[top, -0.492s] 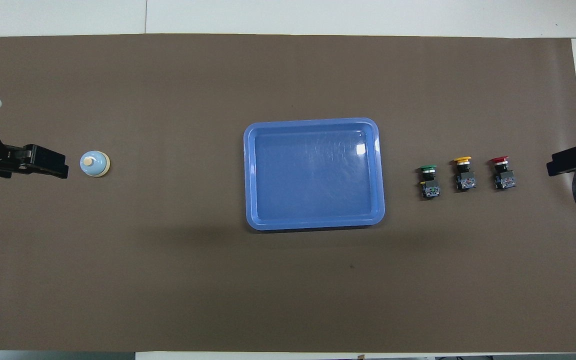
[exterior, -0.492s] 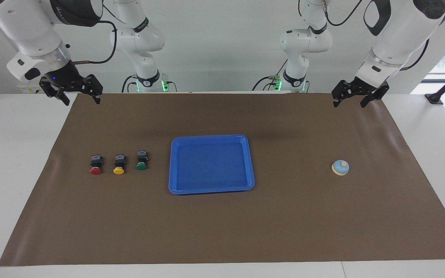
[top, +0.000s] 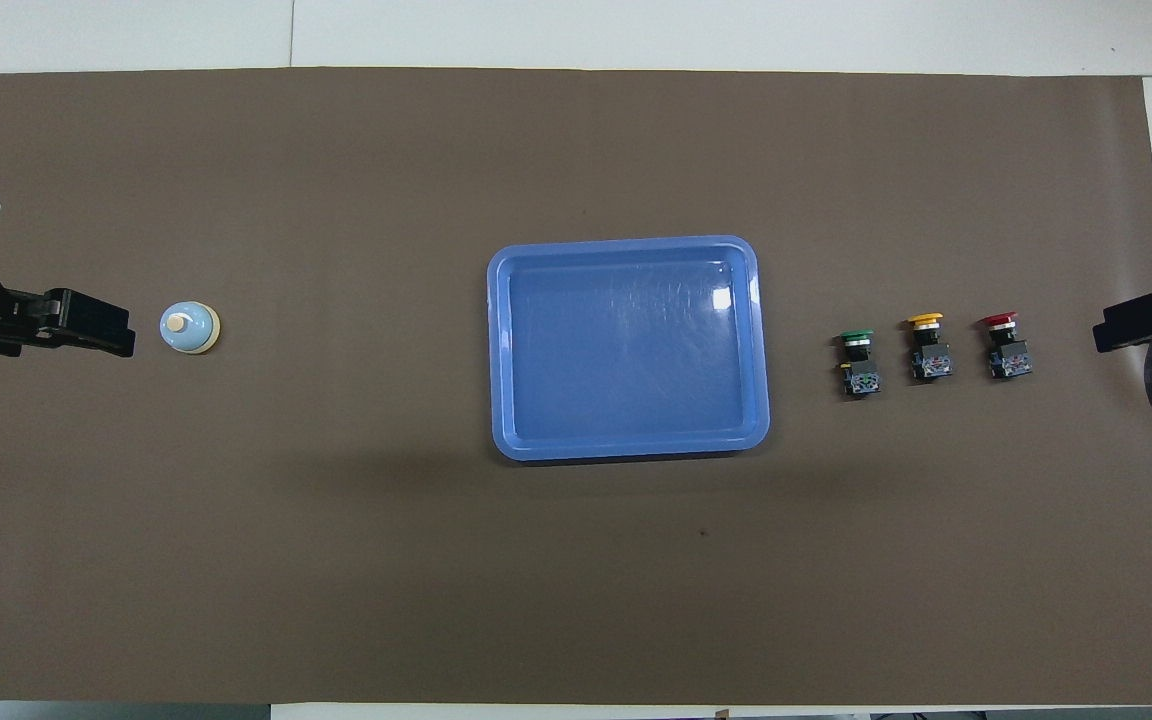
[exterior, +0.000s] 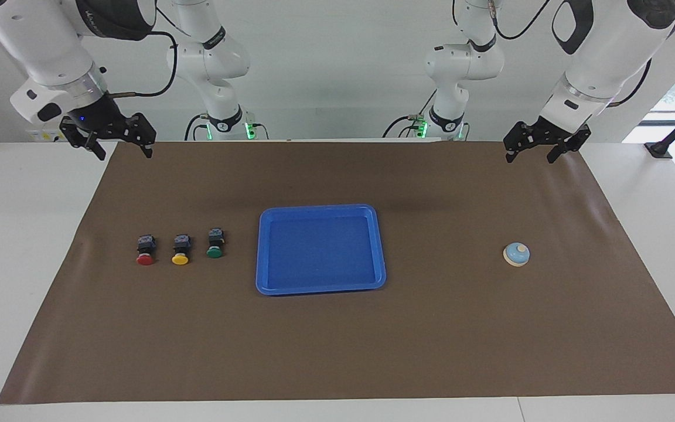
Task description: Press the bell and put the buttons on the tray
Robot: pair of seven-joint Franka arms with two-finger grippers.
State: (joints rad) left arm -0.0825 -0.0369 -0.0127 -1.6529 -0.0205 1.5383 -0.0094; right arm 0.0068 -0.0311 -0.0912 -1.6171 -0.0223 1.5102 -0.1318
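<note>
Opening step, nothing yet pressed or moved. Facing view, left to right: right gripper, fingers apart and empty, raised over the mat's robot-side corner; red button, yellow button, green button in a row on the mat; blue tray beside them at mid-table, bare; call bell toward the left arm's end; left gripper, fingers apart and empty, raised over the mat's other robot-side corner. Likely next: left gripper brought down onto the bell's knob. Grippers' height readable in the facing view only; overhead view shows just their tips.
</note>
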